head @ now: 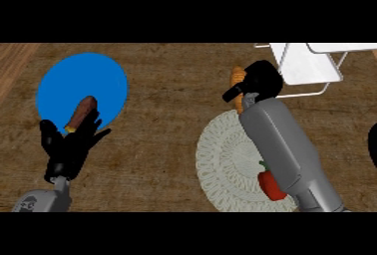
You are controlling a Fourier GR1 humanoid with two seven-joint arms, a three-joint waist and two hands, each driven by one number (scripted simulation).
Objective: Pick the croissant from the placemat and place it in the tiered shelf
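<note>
Curling round the croissant [237,75], the right hand [258,82] hides most of it; only an orange-brown sliver shows at the hand's 9 o'clock side, and whether it is lifted clear of the worktop [162,164] cannot be told. The fingers are wrapped on the croissant, so its shape is hard to make out. It sits just past the placemat [228,164] at the mat's 12 o'clock edge, and close to the shelf [305,62] at the shelf's 9 o'clock side, not in it. The shelf, white with a thin wire frame, is cut off by the upper edge of the view at 1 o'clock, so its tiers cannot be counted. The right forearm [283,149] lies across the pale round placemat and covers part of a red pepper [270,185] near the mat's 5 o'clock rim. A dark shape at the 3 o'clock edge is too cut off to name.

At 8 o'clock the left hand [68,144] rests with fingers spread and straight, holding nothing, its tips overlapping the 6 o'clock rim of a blue plate [77,79]. On that plate lies a brown sweet potato, its lower end hidden by the fingers. The worktop is brown and mottled, with a paler wood strip at 10 o'clock.
</note>
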